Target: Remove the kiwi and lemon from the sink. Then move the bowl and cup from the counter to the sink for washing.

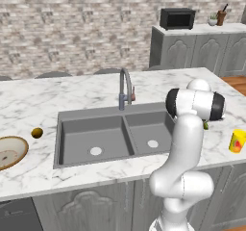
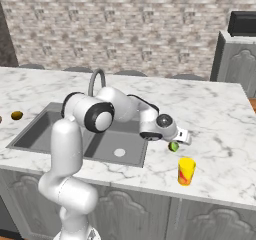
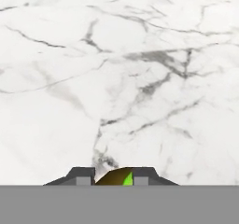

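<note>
Cup (image 2: 186,171): upright near counter's (image 2: 220,129) front edge, right of sink (image 2: 50,129).
Gripper (image 2: 176,142): closed on kiwi (image 2: 173,146), above counter beside sink's right rim.
Bowl (image 1: 9,151): counter's left end.

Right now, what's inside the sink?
Both basins of the sink look bare: just a round pale drain in each. The arm covers the right basin's near corner, so that part can't be checked. A golden-brown fruit sits on the counter.

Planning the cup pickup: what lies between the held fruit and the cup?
Bare counter separates the fruit from the cup, seen in the right base view.
</note>
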Robot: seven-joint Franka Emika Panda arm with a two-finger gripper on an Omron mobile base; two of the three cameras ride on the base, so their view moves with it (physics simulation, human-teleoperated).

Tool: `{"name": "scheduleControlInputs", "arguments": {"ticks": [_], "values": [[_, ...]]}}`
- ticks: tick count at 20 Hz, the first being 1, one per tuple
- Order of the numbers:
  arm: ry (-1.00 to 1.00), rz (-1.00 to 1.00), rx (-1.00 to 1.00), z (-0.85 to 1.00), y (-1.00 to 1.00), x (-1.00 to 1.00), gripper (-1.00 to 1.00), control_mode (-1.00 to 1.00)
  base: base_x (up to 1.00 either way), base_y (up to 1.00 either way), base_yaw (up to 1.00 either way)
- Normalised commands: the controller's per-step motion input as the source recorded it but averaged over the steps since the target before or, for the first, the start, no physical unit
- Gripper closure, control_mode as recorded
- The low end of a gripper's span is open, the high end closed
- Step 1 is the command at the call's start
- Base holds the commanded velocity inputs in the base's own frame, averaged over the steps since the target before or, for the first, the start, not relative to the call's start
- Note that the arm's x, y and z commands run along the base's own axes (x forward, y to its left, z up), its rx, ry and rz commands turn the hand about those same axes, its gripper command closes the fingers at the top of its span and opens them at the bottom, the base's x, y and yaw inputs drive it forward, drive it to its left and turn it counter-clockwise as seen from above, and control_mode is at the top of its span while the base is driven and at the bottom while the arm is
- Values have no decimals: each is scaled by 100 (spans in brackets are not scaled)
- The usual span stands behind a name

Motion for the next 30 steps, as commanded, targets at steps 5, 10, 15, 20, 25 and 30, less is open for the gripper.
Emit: {"name": "scheduleControlInputs", "arguments": {"ticks": [5, 10, 15, 20, 25, 30], "values": [[0, 0, 0, -13, -5, 0, -100, -100, 0, 0, 0], [0, 0, 0, -14, -3, 0, -100, -100, 0, 0, 0], [0, 0, 0, -14, -6, 0, -100, -100, 0, 0, 0], [-3, 0, 0, -3, -6, 0, -100, -100, 0, 0, 0], [-5, 0, 0, 11, -1, 0, -100, -100, 0, 0, 0], [-2, -1, 0, 17, 0, -1, -100, -100, 0, 0, 0]]}}
